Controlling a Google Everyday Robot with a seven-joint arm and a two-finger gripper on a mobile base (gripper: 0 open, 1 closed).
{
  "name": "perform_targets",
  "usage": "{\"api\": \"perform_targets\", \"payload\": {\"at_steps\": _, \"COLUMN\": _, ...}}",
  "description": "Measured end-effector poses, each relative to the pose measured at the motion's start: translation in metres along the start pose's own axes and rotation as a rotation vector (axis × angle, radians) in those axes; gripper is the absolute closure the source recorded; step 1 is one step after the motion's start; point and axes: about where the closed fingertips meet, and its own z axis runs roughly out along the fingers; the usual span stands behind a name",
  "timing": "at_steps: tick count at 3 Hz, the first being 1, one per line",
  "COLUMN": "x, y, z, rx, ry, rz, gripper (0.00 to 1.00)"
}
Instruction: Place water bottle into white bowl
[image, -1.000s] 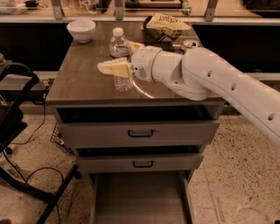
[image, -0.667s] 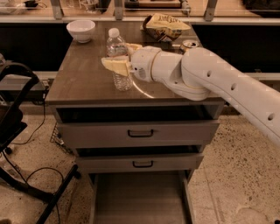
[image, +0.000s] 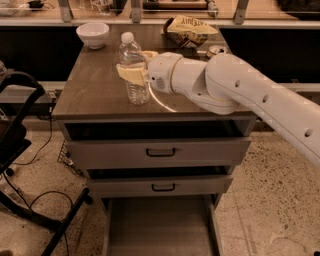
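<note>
The water bottle (image: 134, 70) is clear and ribbed with a white cap. It stands upright near the middle-left of the brown tabletop (image: 90, 90). My gripper (image: 134, 67) comes in from the right on a white arm, and its pale fingers (image: 128, 74) are closed around the bottle's middle. The bottle's base looks at or just above the table surface. The white bowl (image: 93, 34) sits at the far left corner of the table, apart from the bottle and empty.
A crumpled chip bag (image: 190, 29) lies at the far right of the table, with a can (image: 216, 51) beside it. Drawers sit below the tabletop. A black chair frame (image: 20, 145) and cables stand on the floor at left.
The gripper with the bottle has shifted slightly toward the far left, closer to the bowl. The bottle has stayed upright in the fingers.
</note>
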Motion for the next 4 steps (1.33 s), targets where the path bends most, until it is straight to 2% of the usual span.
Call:
{"api": "perform_targets", "payload": {"at_steps": 1, "x": -0.031, "y": -0.003, "z": 0.017, "rx": -0.035, "ry": -0.04, "rz": -0.034, "gripper": 1.0}}
{"api": "perform_targets", "payload": {"at_steps": 2, "x": -0.108, "y": -0.023, "z": 0.047, "rx": -0.036, "ry": -0.093, "rz": -0.091, "gripper": 1.0}}
{"api": "perform_targets", "payload": {"at_steps": 3, "x": -0.187, "y": -0.063, "z": 0.082, "rx": 0.032, "ry": -0.117, "rz": -0.096, "gripper": 1.0}}
{"api": "perform_targets", "payload": {"at_steps": 4, "x": -0.212, "y": -0.076, "z": 0.123, "rx": 0.068, "ry": -0.099, "rz": -0.091, "gripper": 1.0}}
